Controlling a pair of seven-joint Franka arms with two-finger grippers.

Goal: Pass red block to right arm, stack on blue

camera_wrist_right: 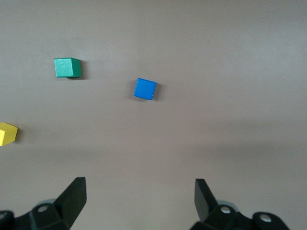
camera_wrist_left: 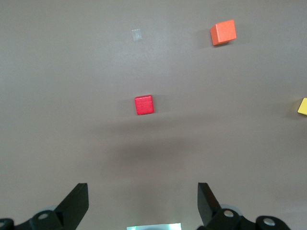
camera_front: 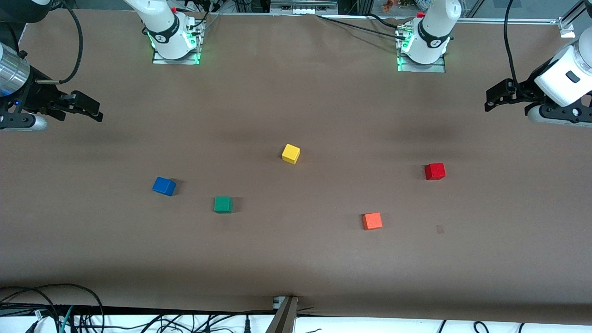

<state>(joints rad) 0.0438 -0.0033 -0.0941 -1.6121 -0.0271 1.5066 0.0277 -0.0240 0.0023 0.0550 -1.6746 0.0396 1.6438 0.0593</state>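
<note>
Five cubes lie scattered, none touching, on the brown counter (camera_front: 296, 259), nothing yet grasped. The left tool (camera_front: 491, 99) hovers spread at its end of the counter, well placed for the red block (camera_front: 434, 171) lying near it; the right tool (camera_front: 92, 109), also spread, waits by the blue (camera_front: 164, 186).
</note>
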